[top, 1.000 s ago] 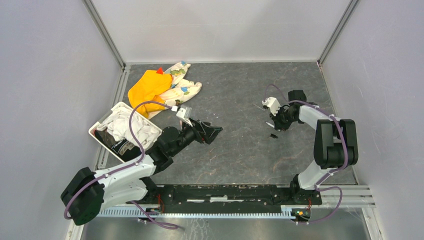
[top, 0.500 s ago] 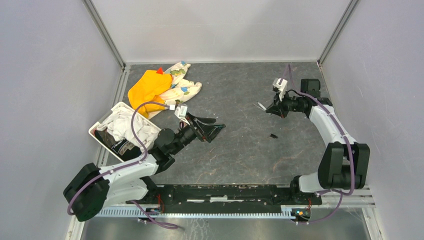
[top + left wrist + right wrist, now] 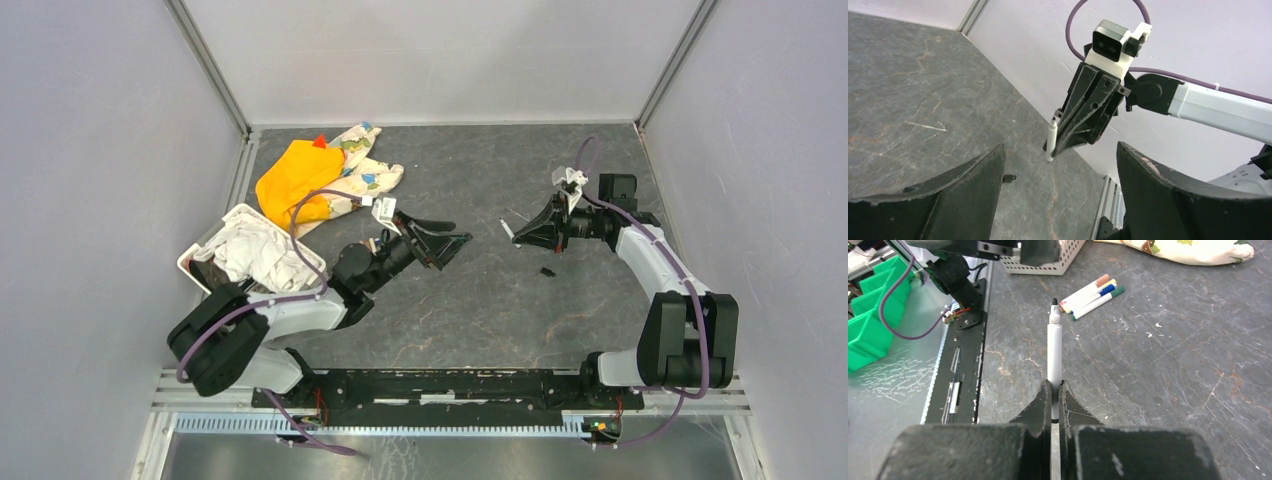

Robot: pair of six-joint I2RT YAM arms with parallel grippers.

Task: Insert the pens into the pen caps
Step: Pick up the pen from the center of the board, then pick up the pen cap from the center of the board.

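Grey slab table (image 3: 480, 300). Top view: R gripper (image 3: 522, 232) clamped on uncapped pen (image 3: 507, 230), nib aimed up; L gripper's jaws are wide and empty. L wrist: no cap held. R wrist: other pens (image 3: 1091, 296) lie by basket (image 3: 1048, 264). Est. this pen's capping not yet begun.

The table (image 3: 480, 300) lay open between my left gripper (image 3: 453, 232) and right gripper (image 3: 517, 235), whose pen (image 3: 1054, 340) jutted into the gap. Cloths (image 3: 330, 175) and a basket (image 3: 205, 262) crowded the left side.
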